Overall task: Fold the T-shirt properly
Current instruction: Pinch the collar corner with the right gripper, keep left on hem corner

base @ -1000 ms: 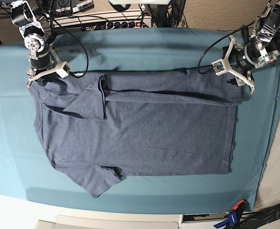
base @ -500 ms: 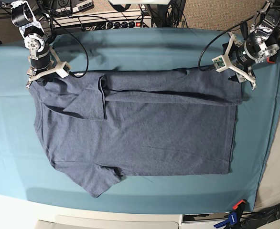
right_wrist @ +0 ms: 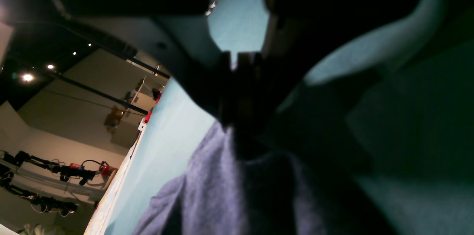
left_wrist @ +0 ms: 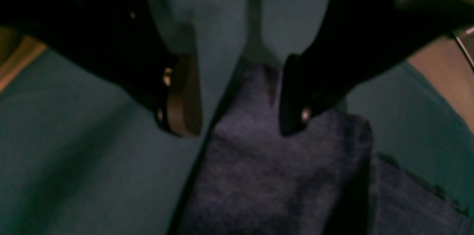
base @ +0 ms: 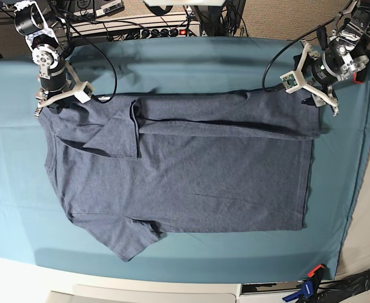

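The slate blue-grey T-shirt [base: 185, 170] lies spread on the teal table cloth [base: 191, 63], plain side up. Its far edge is folded over toward the front, and one sleeve [base: 112, 136] is tucked in. My right gripper [base: 53, 105] is at the shirt's far-left corner, shut on the fabric; the right wrist view shows the cloth [right_wrist: 222, 183] running into the closed jaws [right_wrist: 240, 116]. At the far right, my left gripper [base: 312, 99] hovers open just above the shirt's corner. In the left wrist view its fingers [left_wrist: 181, 94] stand wide apart over that corner [left_wrist: 266, 153], holding nothing.
A power strip and cables [base: 141, 28] run along the table's back edge. A blue and orange clamp [base: 308, 284] grips the front right edge. The table cloth ends near the right side [base: 362, 158].
My left gripper has drawn up and back from the shirt's far-right corner, still open. The right gripper and the shirt have not moved.
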You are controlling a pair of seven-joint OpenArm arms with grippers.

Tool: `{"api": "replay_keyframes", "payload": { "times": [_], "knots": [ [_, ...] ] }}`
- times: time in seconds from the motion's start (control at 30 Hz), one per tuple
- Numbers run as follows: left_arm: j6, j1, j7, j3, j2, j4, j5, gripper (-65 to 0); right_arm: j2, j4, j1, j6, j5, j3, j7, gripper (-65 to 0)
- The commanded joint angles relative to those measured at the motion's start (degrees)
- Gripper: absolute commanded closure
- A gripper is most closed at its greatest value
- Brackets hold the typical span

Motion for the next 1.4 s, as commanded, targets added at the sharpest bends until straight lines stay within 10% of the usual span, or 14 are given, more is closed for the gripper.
{"api": "replay_keyframes", "payload": {
  "times": [0.0, 0.5, 1.37],
  "knots": [
    [0.76, -0.07, -0.83, -0.13, -0.92, 0.42, 0.20, -35.0, 0.50, 0.26, -0.17, 0.22, 0.15, 0.00, 0.15, 0.0],
    [6.27, -0.09, -1.92, -0.13, -0.61, 0.02, 4.22, -30.0, 0.50, 0.26, 1.62, 0.20, 0.61, 0.00, 0.15, 0.0],
    [4.39, -0.04, -3.39, -0.13, -0.63, -5.40, 3.30, -24.8, 0.50, 0.26, 1.75, 0.20, 0.63, 0.00, 0.15, 0.0]
  ]
}}
